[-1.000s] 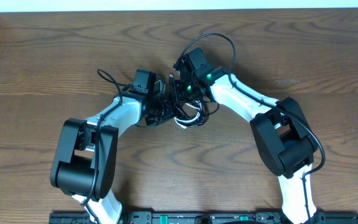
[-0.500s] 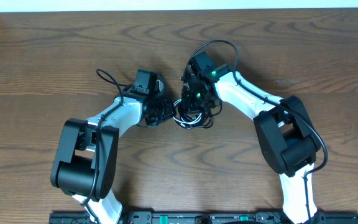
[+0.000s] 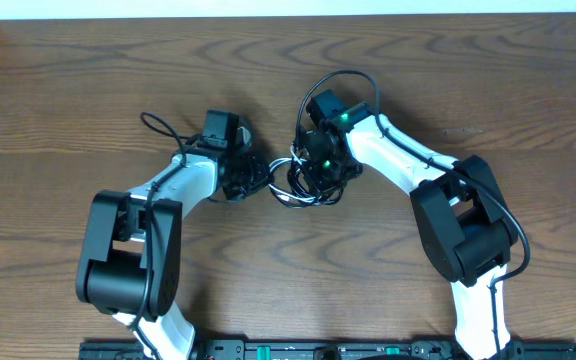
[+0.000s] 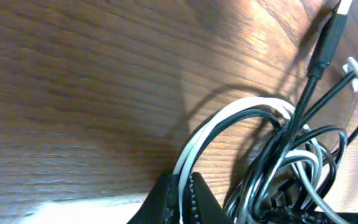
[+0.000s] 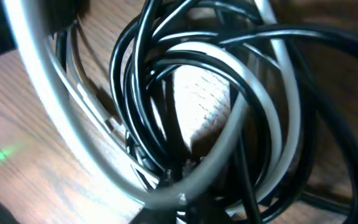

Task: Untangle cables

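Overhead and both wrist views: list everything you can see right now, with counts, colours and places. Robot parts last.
black cable: one, black, looped in the tangle at table centre, plug end sticking out
white cable: one, white, looped through the black one in the same tangle
table: one, brown wood, under everything
rail: one, black, along the bottom edge of the overhead view
arm wires: two, black, thicker, one looping off each wrist
left arm: one, white and black, reaching in from the left; jaws shut on the white cable
right arm: one, white and black, over the tangle; jaws shut, strand unclear
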